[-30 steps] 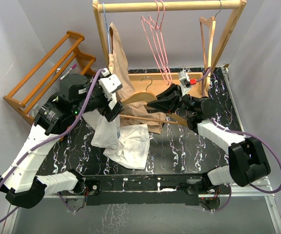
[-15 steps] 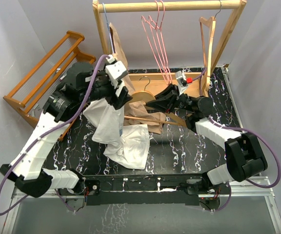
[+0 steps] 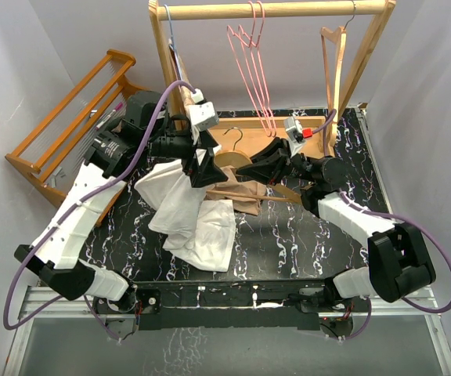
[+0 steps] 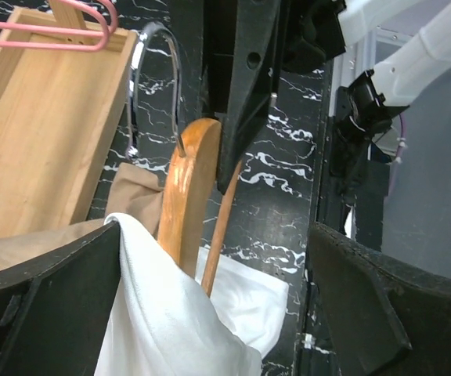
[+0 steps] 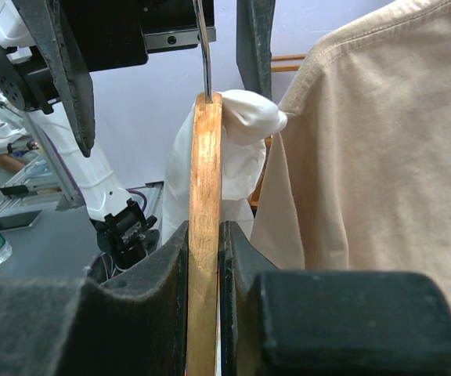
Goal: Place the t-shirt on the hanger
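My right gripper (image 5: 203, 235) clamped the thick light-wood hanger (image 5: 205, 157). My left gripper (image 4: 214, 233) gaped wide, empty, around the white cotton t-shirt (image 4: 163, 321) draped over that hanger's end, well apart from the thin pink wire hanger (image 3: 250, 66).

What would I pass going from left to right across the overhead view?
slatted wooden rack → white t-shirt → pink hangers → wooden hanger on the rail

One t-shirt (image 3: 185, 213), two wooden hangers (image 4: 188, 188)
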### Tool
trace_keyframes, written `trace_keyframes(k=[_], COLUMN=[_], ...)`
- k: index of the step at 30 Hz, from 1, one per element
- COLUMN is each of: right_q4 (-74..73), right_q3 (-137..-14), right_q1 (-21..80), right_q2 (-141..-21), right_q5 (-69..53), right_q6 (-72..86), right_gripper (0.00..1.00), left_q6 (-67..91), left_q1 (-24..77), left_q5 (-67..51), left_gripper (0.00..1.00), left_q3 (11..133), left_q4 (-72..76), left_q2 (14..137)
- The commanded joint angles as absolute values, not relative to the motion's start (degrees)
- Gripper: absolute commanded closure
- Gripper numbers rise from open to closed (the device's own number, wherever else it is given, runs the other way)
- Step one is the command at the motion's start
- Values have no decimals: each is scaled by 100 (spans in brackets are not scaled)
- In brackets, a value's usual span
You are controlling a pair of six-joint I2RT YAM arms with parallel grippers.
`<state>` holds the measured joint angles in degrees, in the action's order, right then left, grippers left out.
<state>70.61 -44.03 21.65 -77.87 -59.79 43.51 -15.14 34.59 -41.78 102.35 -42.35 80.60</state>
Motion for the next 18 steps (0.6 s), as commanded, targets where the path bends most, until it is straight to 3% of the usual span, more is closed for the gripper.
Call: trace_keyframes(k=[1,12,18], right_q4=[7372,8065,8072], right_q3=[-4455,-4403,-4403], right_q1=[2203,2205,2199], right_q2=[-7585,-7822,-7884], right_q5=[-5785,-5727,-5705], right_q6=[4315,4749,4748], right_gripper=[92,92,92], left_q6=[-1858,-2232,-2126], left_q1=[3454,3454,3454], left_q5=[-4501,-3346,-2230], left_gripper=[3,3,3], left_q3=[10532,11507,10978], left_q4=[-4856,-5096,-4287], left_q2=[7732,7697,7305])
